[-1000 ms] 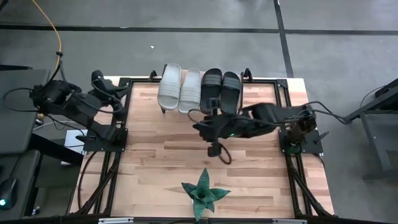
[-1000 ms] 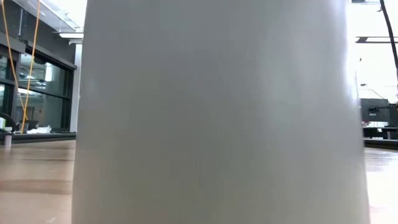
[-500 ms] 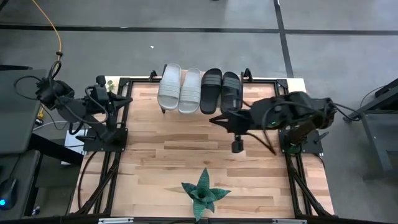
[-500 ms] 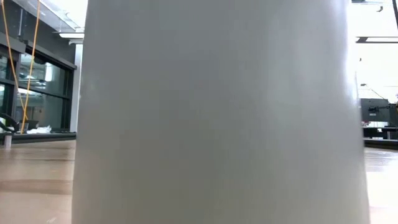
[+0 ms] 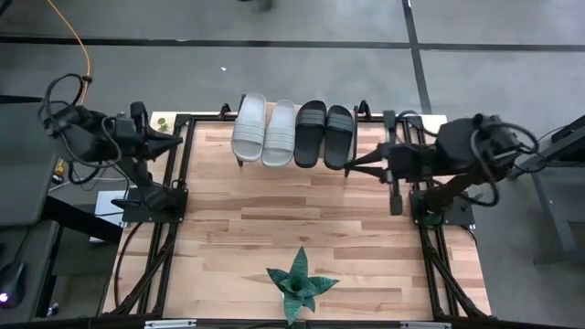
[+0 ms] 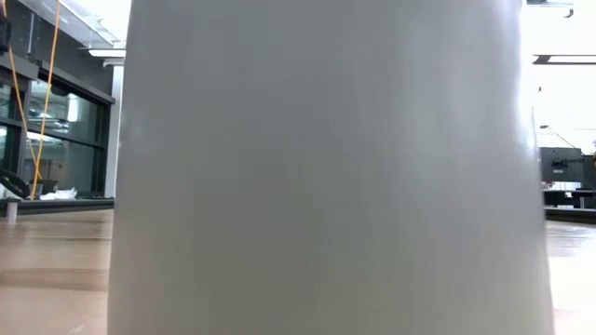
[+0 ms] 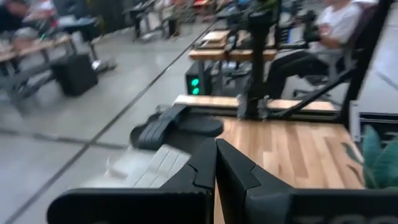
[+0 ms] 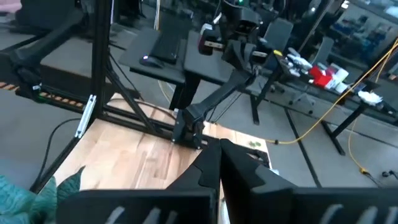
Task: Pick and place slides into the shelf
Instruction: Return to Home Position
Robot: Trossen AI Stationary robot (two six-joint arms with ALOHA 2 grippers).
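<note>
Heads up, your low view is basically useless: a big pale grey surface sits right at the lens and blocks nearly everything, so you only get slivers of room at both sides. From the high view, the slides cover the shelf's plank top almost completely. In the left wrist view the slides are smeared, and the left gripper hides their near ends. The person there is blurry and cut off at the frame edge. So is the plant.
</note>
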